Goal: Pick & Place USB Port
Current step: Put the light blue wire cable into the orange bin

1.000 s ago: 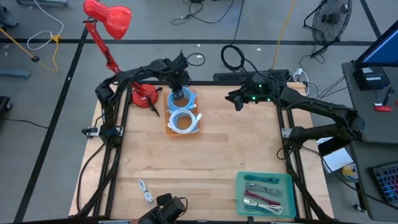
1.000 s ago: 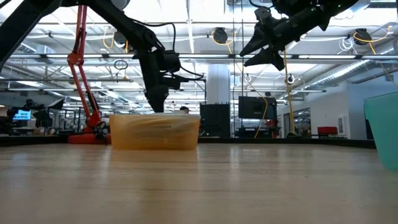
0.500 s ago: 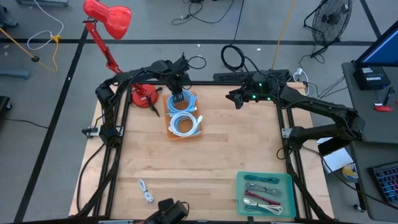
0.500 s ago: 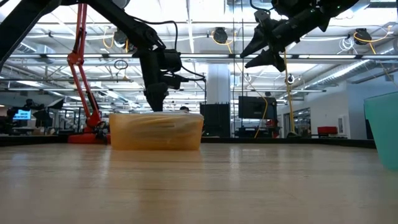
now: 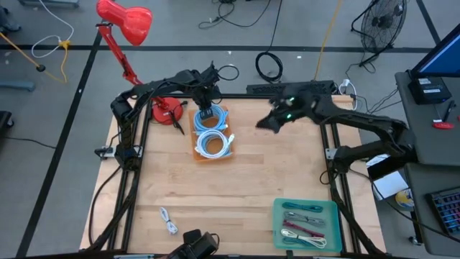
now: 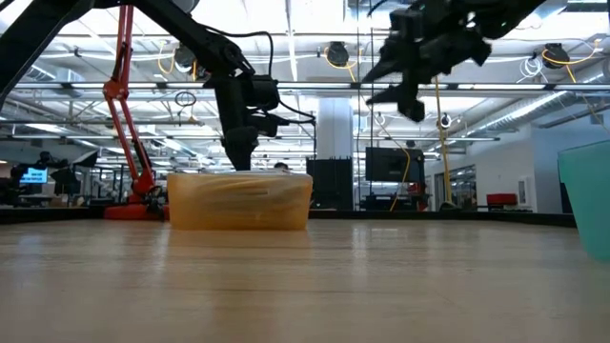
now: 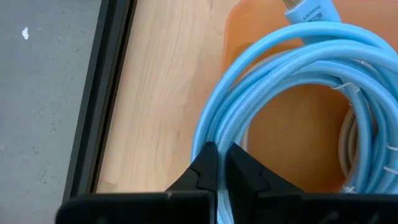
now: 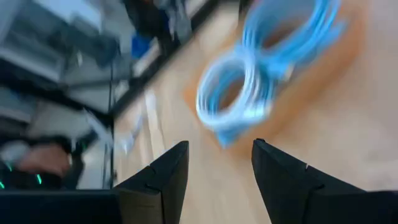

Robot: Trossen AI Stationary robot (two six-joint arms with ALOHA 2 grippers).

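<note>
From above, I see two coils of light-blue cable [image 5: 213, 128] lying in an orange tray [image 5: 195, 149] at the far middle of the bench [image 5: 237, 187]. My left tool [image 5: 206, 103] sits over the far coil. My right tool [image 5: 261, 124] hangs in the air to the right of the tray, well apart from it. A teal tray [image 5: 330, 208] of other cables waits at the near right, and a loose white cable [image 5: 168, 220] lies near left.

At bench height the tray's amber wall [image 6: 238, 202] hides the coils entirely; I cannot tell here how deep the left tool [image 6: 238, 152] reaches.

From the left wrist, my fingers [image 7: 205, 169] are pinched shut on a strand of the braided blue coil [image 7: 261, 87], with its metal plug [image 7: 309, 10] at the far side. I judge the cable light, limp and springy, tied by small straps, so the bundle should lift as one. A grip on the bunched strands seems safer than the plug.

From the right wrist, my tool [image 8: 217, 165] stands open and empty; the coils [image 8: 249, 99] are blurred.
</note>
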